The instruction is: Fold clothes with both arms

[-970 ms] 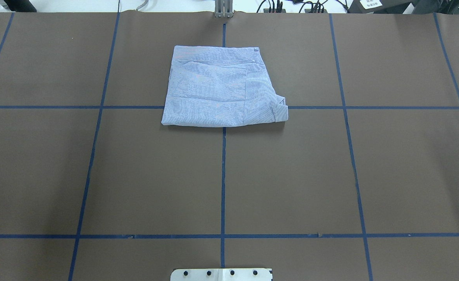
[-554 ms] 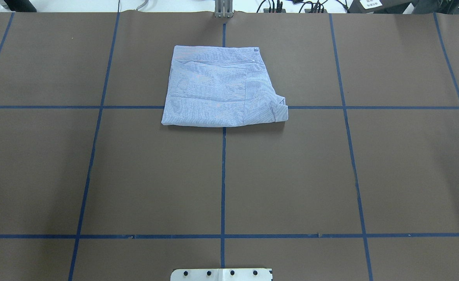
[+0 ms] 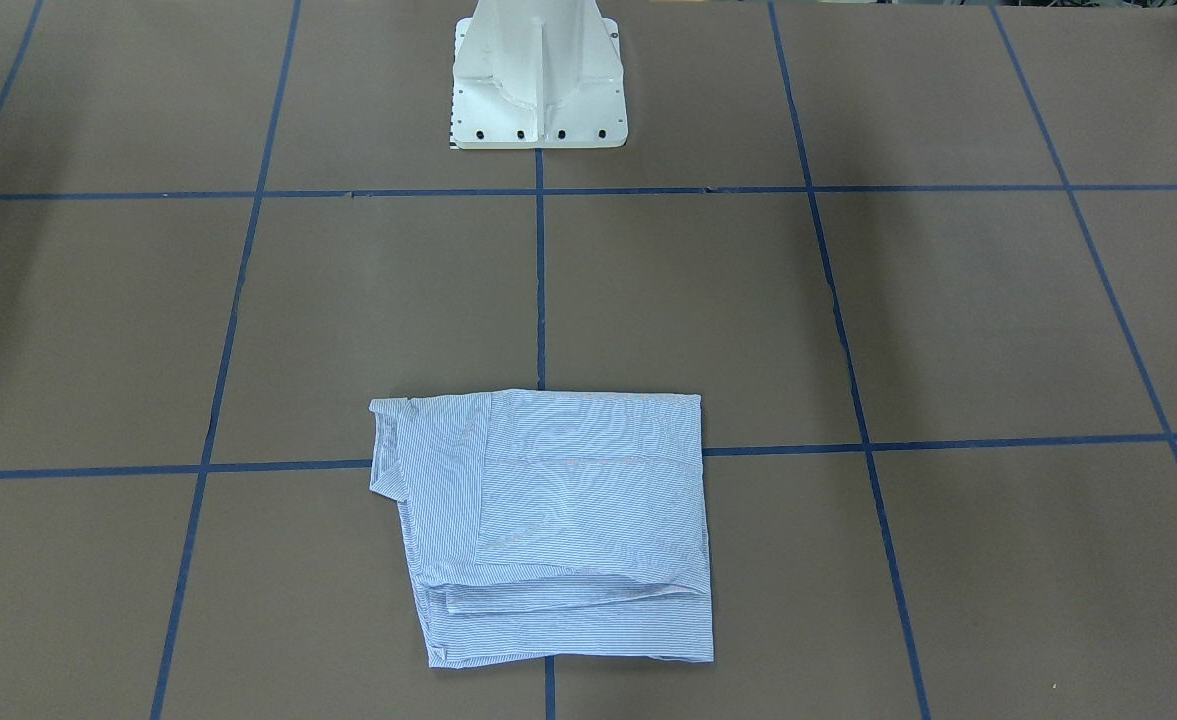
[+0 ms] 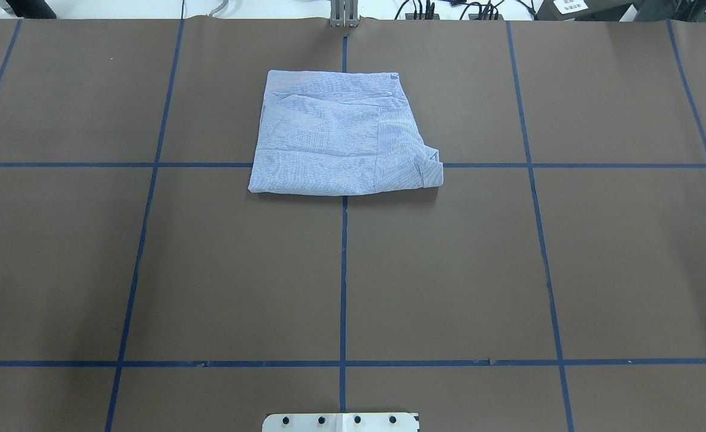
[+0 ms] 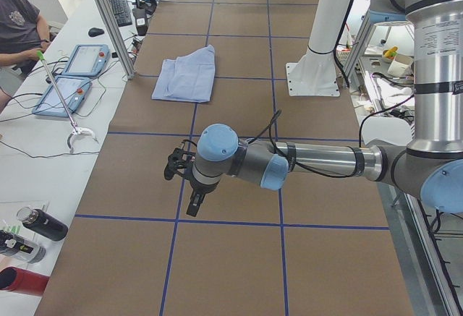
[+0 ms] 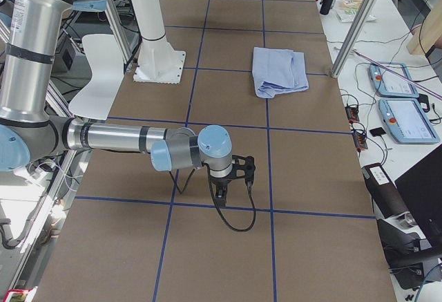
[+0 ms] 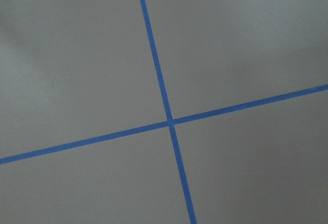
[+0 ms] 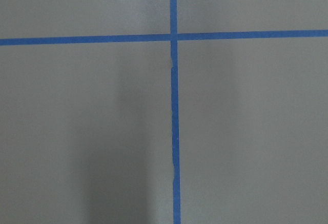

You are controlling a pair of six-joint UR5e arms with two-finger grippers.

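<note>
The clothes are one light blue and white striped shirt (image 4: 341, 135), folded into a flat rectangle on the far middle of the brown table, with a sleeve end at the right corner. It also shows in the front-facing view (image 3: 558, 520) and in both side views (image 5: 187, 77) (image 6: 276, 70). Neither arm touches it. The left gripper (image 5: 179, 168) hangs over bare table far from the shirt, seen only from the side. The right gripper (image 6: 235, 171) is likewise over bare table. Both are open. Both wrist views show only brown table and blue tape lines.
The white pedestal base (image 3: 538, 90) stands at the robot's edge of the table. Blue tape lines grid the brown surface (image 4: 149, 270). Off the far side lie teach pendants (image 5: 72, 77), a grabber stick (image 5: 61, 95) and bottles (image 5: 40, 223); a person (image 5: 18, 27) sits there.
</note>
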